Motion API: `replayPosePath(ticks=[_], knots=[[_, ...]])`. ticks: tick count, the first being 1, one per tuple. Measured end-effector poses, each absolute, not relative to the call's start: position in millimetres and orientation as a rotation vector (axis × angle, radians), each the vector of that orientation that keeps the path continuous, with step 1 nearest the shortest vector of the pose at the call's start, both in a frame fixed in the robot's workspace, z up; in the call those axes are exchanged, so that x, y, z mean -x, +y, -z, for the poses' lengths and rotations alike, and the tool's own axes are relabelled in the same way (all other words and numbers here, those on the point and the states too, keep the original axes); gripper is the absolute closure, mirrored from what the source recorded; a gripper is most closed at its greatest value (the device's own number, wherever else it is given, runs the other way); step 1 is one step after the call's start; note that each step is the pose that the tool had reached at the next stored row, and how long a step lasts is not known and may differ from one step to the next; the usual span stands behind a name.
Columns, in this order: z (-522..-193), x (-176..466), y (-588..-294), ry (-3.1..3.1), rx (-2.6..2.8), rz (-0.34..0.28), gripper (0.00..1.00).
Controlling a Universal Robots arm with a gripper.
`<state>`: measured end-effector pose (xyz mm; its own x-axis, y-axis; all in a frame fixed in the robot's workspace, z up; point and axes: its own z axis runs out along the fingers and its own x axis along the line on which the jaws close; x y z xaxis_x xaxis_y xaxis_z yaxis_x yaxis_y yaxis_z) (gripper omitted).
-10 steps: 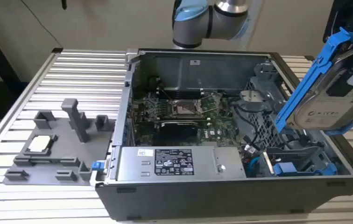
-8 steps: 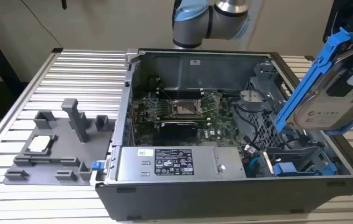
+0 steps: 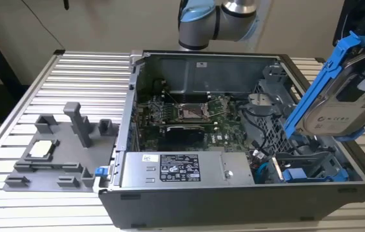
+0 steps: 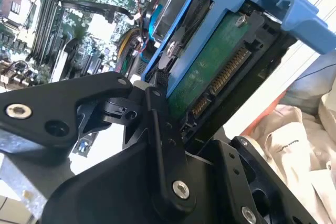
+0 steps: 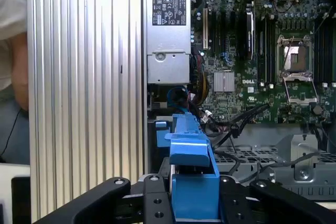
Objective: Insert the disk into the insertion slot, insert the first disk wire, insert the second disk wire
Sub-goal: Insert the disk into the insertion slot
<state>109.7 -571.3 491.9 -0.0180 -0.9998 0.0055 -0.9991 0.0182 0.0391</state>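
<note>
The disk (image 3: 344, 99) was a flat silver-grey drive with a pale label, clipped in a bright blue frame. It hung in the air at three o'clock in the exterior view, tilted steeply, with its long blue edge running from one o'clock down to seven. In the second wrist view its underside (image 4: 210, 74) showed a green circuit board and a row of gold contacts. The black jaws were clamped on the blue frame, holding the disk; in the first wrist view the frame (image 5: 191, 169) sat squeezed between them.

Its lower end hung just above the insertion slot (image 3: 274, 126), the dark grey drive bay at the near right corner of the open computer case (image 3: 234, 205), with a gap of free air between them. Black cables (image 3: 252, 121) ran along the perforated panel at its nine o'clock side. Another blue piece (image 3: 305, 173) lay in the bay at five o'clock.

Further toward nine o'clock lay the motherboard (image 3: 189, 115) and the silver box with a white sticker (image 3: 176, 169). The slatted counter (image 3: 73, 77) carried a grey fixture (image 3: 60, 145) at eight o'clock, right beside the case's wall.
</note>
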Motion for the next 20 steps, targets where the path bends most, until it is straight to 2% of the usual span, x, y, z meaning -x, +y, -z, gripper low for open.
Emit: replayPosePath(ticks=[20], knots=[[-466, -111, -574, -2.218, -2.179, 0.036, 0.67]])
